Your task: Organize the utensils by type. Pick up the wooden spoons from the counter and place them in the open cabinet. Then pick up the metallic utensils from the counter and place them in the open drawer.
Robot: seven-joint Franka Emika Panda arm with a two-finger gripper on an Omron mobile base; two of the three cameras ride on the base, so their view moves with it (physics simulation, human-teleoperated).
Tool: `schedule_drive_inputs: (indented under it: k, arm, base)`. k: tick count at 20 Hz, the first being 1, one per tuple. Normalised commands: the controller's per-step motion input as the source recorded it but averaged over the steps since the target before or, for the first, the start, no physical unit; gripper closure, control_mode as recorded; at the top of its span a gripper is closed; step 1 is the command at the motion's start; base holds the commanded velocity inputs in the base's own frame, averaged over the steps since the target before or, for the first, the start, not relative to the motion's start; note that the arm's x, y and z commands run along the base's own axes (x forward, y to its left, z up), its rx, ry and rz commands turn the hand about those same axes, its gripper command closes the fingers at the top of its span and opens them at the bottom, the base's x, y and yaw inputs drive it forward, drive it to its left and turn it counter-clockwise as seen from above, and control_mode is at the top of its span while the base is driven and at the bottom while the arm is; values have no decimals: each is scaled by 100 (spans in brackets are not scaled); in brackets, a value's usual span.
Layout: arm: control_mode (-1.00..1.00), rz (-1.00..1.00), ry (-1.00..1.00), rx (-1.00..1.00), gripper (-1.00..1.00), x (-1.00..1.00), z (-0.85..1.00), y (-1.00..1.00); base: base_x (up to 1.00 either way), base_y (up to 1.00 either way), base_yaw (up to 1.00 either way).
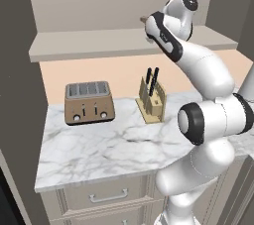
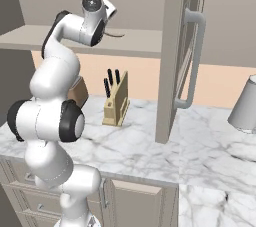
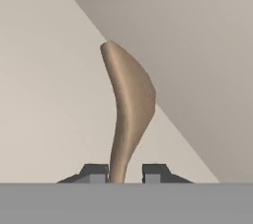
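Note:
A wooden spoon runs up the middle of the hand view, bowl away from me, in the air above the pale shelf of the open cabinet. My gripper straddles its handle with the jaws slightly apart; a gap shows between the handle and the right fingertip. In the left base view the arm reaches up to the shelf and a brown spoon end pokes out beside the hand. The cabinet's door stands open with its bar handle. No utensils show on the counter. The open drawer is out of view.
A toaster and a knife block stand on the counter under the shelf. A grey vessel sits at the far right of the counter. Closed drawer fronts run below the counter edge.

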Motion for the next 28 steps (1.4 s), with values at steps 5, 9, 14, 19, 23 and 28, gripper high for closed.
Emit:
schedule_drive_inputs:
  k: [5, 9, 14, 19, 23, 28]
  arm:
    - [-100, 0, 0, 0, -100, 0, 0, 0]
    - [-100, 0, -3, 0, -100, -9, 13, 0]
    - [-100, 0, -4, 2, -100, -70, 10, 1]
    - [-100, 0, -2, 4, -100, -96, 0, 5]
    - [-100, 0, -2, 7, -100, -100, 2, 24]
    - [-100, -11, 3, 14, -100, -100, 5, 24]
  base:
    - [0, 0, 0]
    - [0, 0, 0]
    - [0, 0, 0]
    - [0, 0, 0]
    - [0, 0, 0]
    - [0, 0, 0]
